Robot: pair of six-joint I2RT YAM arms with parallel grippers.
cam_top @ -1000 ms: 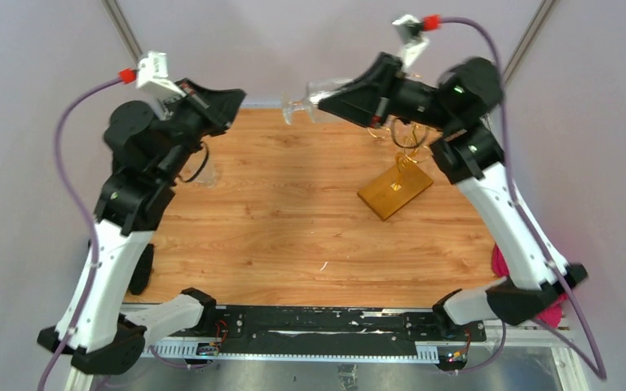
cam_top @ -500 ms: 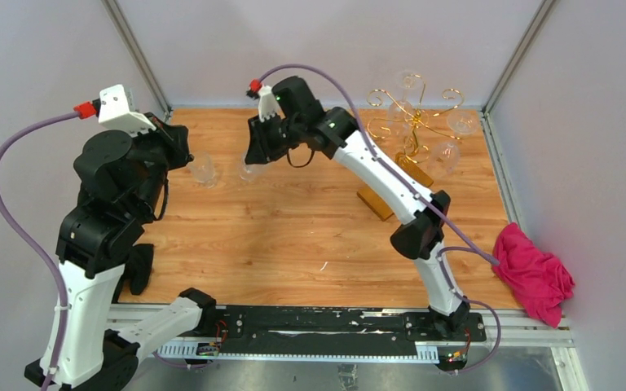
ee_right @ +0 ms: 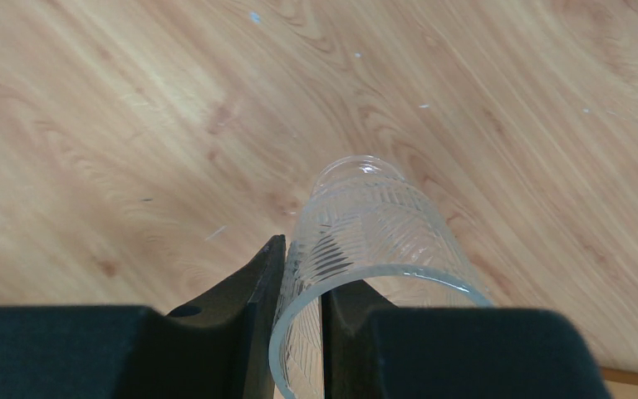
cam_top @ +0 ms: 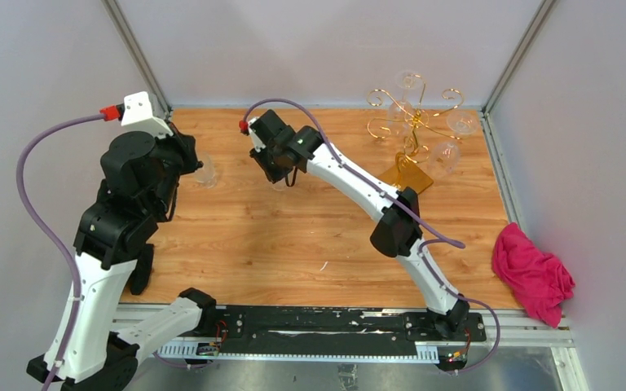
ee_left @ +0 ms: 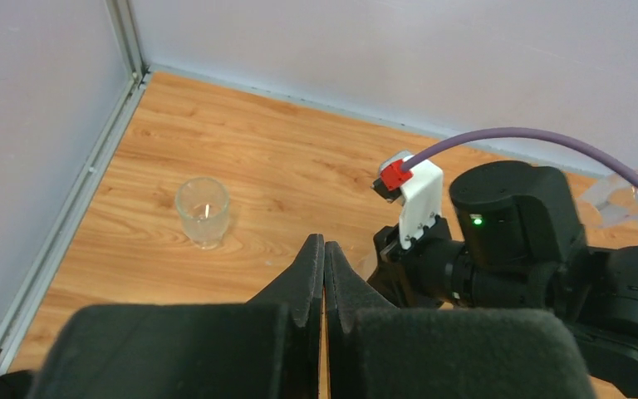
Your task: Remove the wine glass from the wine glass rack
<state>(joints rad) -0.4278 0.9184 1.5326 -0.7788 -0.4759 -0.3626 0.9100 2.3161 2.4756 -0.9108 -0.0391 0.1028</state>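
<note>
Clamping the wine glass (ee_right: 365, 241) rim, the right gripper (ee_right: 303, 268) hangs above the table (ee_right: 133, 125); left gripper (ee_left: 324, 259) closed.

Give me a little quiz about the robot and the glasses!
1. True or false: the left end effector is wide open.
2. What does the right end effector pinch? A) a cloth B) the wall of a glass C) nothing
3. Fill in: other glasses hang on the gold ___.

Key: 1. False, its fingers are shut together. 2. B. 3. rack.
</note>
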